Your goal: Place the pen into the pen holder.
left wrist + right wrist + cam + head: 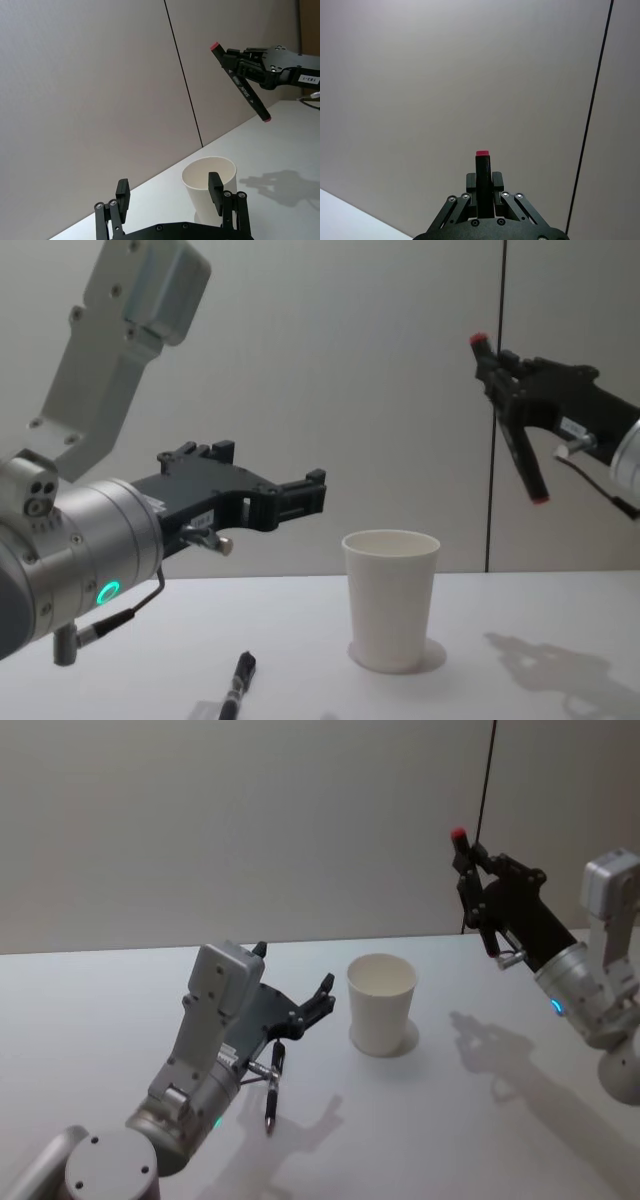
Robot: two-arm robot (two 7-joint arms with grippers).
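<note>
The pen holder (380, 1005) is a white paper cup standing upright on the table, also in the chest view (390, 600) and the left wrist view (200, 200). My right gripper (470, 870) is raised above and to the right of it, shut on a black pen with red ends (525, 455) that hangs tilted; the right wrist view shows the pen (482, 165) between the fingers. My left gripper (293, 970) hovers open just left of the cup with nothing in it. A second dark pen (273, 1088) lies on the table below the left gripper.
The white table (100, 1020) is bare around the cup and ends at a plain grey wall. A thin black vertical seam (497, 440) runs down the wall behind the right gripper.
</note>
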